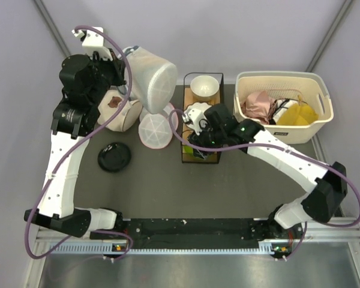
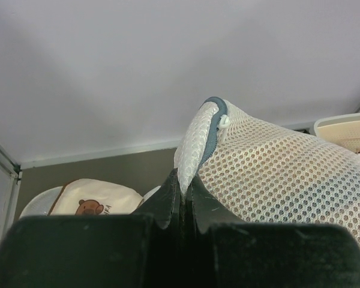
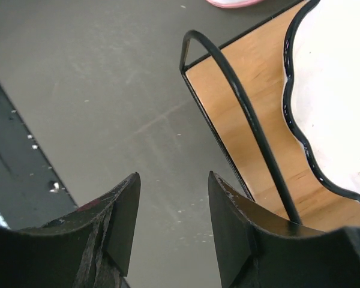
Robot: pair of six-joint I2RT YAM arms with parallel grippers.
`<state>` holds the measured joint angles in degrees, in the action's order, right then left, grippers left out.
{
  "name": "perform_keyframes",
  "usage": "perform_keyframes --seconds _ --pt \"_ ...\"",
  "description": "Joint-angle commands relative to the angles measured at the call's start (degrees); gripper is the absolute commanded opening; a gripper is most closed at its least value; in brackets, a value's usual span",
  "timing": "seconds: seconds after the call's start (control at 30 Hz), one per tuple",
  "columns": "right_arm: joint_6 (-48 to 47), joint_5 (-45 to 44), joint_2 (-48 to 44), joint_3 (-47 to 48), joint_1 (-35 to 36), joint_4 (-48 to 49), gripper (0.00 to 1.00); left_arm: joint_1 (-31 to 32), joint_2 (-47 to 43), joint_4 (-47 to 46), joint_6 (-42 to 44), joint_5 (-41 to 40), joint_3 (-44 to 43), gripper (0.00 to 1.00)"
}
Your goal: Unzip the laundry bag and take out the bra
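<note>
The laundry bag [image 1: 151, 78] is a round white mesh drum, lifted off the table at the back left and tipped on its side. My left gripper [image 1: 128, 77] is shut on a fold of its mesh beside the grey zip trim [image 2: 215, 117]; the pinch shows in the left wrist view [image 2: 185, 180]. The bag [image 2: 276, 174] fills the right of that view. The bra is hidden. My right gripper [image 1: 192, 129] is open and empty, well above the table at the front end of the bowl rack [image 1: 202, 117]; its jaws stand well apart [image 3: 173, 180].
A beige mesh bag with a bear print [image 1: 117, 108] and a white mesh bag with pink trim [image 1: 156, 129] lie under the lifted bag. A black dish [image 1: 114, 157] sits nearer. The rack holds bowls [image 3: 336, 90]. A cream basket [image 1: 317, 90] with pink and yellow garments stands back right.
</note>
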<state>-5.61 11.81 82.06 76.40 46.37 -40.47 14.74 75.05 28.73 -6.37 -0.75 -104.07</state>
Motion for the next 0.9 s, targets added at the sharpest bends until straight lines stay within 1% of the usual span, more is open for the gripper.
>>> perform_keyframes --seconds 0.0,0.1,0.2,0.33,0.47,0.53,0.6,0.67,0.7,0.73,0.77,0.8,0.83,0.87 --pt "-4.15 -1.98 3.54 5.77 -5.14 0.74 0.5 -0.5 -0.43 -2.28 4.51 0.31 -0.08 0.0" --pt "-4.68 -0.22 6.0 7.88 -6.46 1.88 0.49 -1.38 -1.74 -2.1 7.77 2.51 1.58 0.0" --pt "-4.41 1.8 8.81 10.43 -8.83 2.93 0.49 -2.35 -3.76 -3.41 9.7 5.4 5.71 0.0" --pt "-3.54 3.13 11.97 12.89 -10.86 4.87 0.47 -3.66 -7.28 -7.36 11.11 6.46 14.39 0.0" --pt "-2.48 3.65 14.44 14.91 -11.65 6.19 0.47 -4.28 -10.35 -10.79 13.84 3.75 19.51 0.0" --pt "-2.04 4.79 15.32 15.36 -11.74 6.89 0.47 -4.37 -11.93 -12.81 15.33 5.66 23.72 0.0" --pt "-0.64 6.28 15.15 15.53 -11.74 7.16 0.5 -4.37 -14.31 -15.79 15.51 7.51 28.1 0.0" --pt "1.37 8.57 14.01 14.66 -11.48 7.24 0.55 -4.37 -16.15 -17.73 16.21 10.94 31.46 0.0" --pt "1.82 8.84 12.44 14.04 -11.3 7.59 0.58 -4.37 -16.59 -19.22 16.3 12.17 34.78 0.0" --pt "2.26 8.75 11.38 13.34 -10.95 7.95 0.64 -4.37 -17.03 -20.28 15.95 12.79 36.47 0.0" --pt "3.22 8.58 10.32 11.42 -10.6 8.38 0.66 -4.37 -18.08 -21.42 15.34 15.41 38.31 0.0" --pt "3.84 8.58 8.92 10.27 -9.99 8.74 0.68 -4.37 -18.53 -24.22 13.51 16.65 42.07 0.0" --pt "5.15 8.49 6.29 9.04 -9.9 9.78 0.71 -4.28 -19.23 -25.38 12.19 18.05 43.94 0.0" --pt "5.25 8.49 4.7 6.33 -9.63 10.32 0.72 -4.28 -20.19 -26.44 11.39 21.72 45.52 0.0"
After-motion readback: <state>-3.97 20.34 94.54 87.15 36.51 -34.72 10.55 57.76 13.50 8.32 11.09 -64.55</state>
